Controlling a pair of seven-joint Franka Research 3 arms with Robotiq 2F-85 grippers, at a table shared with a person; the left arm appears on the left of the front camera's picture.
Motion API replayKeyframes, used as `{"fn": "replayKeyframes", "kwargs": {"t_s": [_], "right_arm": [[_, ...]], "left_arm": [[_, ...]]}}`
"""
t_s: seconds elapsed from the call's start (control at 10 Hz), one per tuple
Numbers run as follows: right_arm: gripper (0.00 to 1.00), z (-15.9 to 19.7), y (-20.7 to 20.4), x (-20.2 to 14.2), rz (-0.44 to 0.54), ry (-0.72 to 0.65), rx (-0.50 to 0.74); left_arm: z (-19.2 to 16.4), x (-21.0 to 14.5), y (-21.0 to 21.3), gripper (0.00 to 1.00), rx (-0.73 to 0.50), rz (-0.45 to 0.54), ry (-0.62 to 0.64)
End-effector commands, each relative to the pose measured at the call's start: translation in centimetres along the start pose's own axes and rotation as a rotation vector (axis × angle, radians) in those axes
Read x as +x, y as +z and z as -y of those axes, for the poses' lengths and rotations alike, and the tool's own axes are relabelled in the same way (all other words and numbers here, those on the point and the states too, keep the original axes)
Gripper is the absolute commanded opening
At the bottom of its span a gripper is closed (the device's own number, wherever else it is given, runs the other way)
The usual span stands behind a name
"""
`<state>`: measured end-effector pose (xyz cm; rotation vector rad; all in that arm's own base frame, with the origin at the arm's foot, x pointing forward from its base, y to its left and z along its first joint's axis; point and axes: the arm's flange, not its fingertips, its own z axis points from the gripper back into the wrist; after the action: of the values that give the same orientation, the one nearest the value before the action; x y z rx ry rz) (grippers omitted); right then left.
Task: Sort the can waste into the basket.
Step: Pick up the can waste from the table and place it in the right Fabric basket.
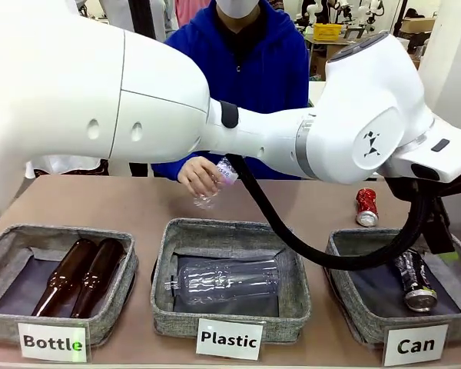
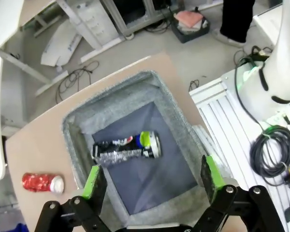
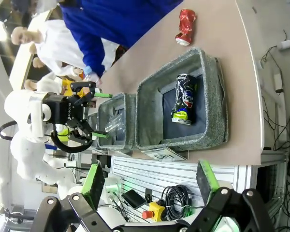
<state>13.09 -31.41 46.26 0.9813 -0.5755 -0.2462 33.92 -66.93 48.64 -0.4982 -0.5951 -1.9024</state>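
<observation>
The black printed can lies on its side in the grey "Can" basket, at the front right of the table. My left gripper hangs open above that basket, apart from the can and holding nothing. The dented red can lies on the table just beyond the basket. My right gripper is open and empty, off the table's right side, looking across at the basket, the black can and the red can.
The "Bottle" basket holds two brown bottles. A clear bottle lies in the "Plastic" basket. A person's hand holds another clear bottle above the table behind it. My left arm spans the middle.
</observation>
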Motion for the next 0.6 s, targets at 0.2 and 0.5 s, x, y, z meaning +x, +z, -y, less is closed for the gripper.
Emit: {"fn": "replayKeyframes", "kwargs": {"t_s": [0.2,0.5], "right_arm": [[1.00,-2.6,-5.5,1.0,-0.126,0.039,0.074],[1.00,-6.3,-11.6,1.4,-0.228,0.079,0.134]], "left_arm": [[2.3,-5.7,8.0,1.00,-0.064,-0.164,0.176],[3.8,-10.5,10.9,1.00,-0.016,-0.072,0.247]]}}
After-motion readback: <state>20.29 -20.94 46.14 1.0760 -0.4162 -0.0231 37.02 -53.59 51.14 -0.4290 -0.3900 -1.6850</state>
